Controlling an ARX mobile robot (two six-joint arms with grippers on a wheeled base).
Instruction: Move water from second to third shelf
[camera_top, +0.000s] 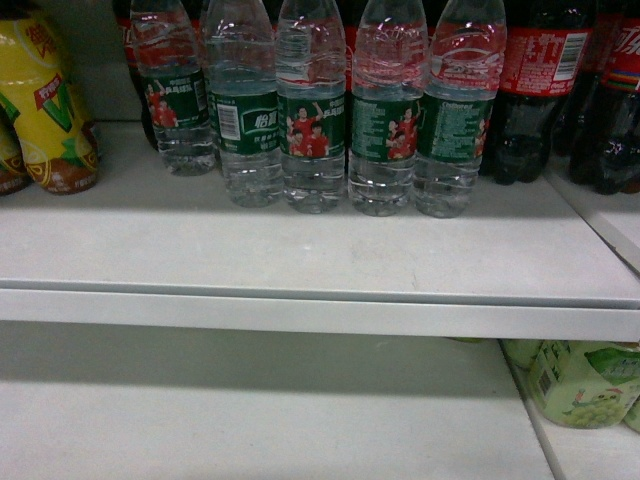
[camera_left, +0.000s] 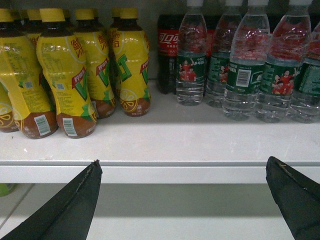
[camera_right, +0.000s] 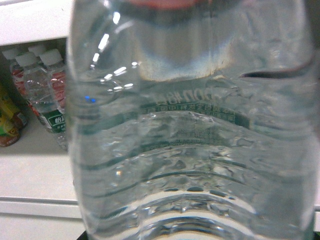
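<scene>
Carry step: right gripper appears clamped on a water bottle (camera_right: 195, 140), jaws hidden; left gripper (camera_left: 182, 200) spread, idle; next, lower bottle onto the lower shelf (camera_top: 250, 420).

1. My left gripper (camera_left: 182, 200) is showing in its wrist view with its two dark fingers (camera_left: 65, 207) spread wide apart, nothing between them.
2. It is hanging level, facing forward.
3. My right gripper is not showing its fingers in any view; its wrist camera is filled by a bottle (camera_right: 192, 130) pressed close, so I am unable to tell its grip.
4. Neither arm is appearing in the head view.
</scene>
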